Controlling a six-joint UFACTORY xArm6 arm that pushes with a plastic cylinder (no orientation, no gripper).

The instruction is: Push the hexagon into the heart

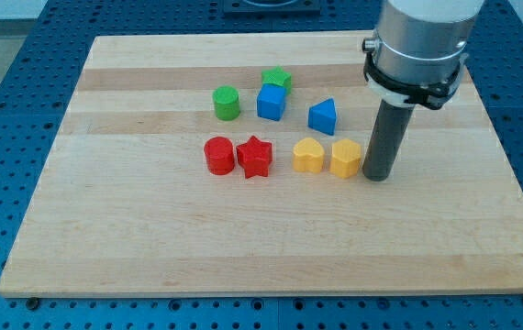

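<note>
The yellow hexagon (345, 158) lies right of the board's middle. The yellow heart (308, 156) lies just to its left, with a very small gap or light contact between them. My tip (377, 176) stands on the board right against the hexagon's right side. The dark rod rises from it to the arm's grey wrist at the view's top right.
A red cylinder (218, 155) and a red star (255, 157) lie left of the heart. A green cylinder (227, 103), a green star (277, 79), a blue cube (272, 103) and a blue triangular block (323, 116) lie above. The wooden board (271, 247) rests on a blue perforated table.
</note>
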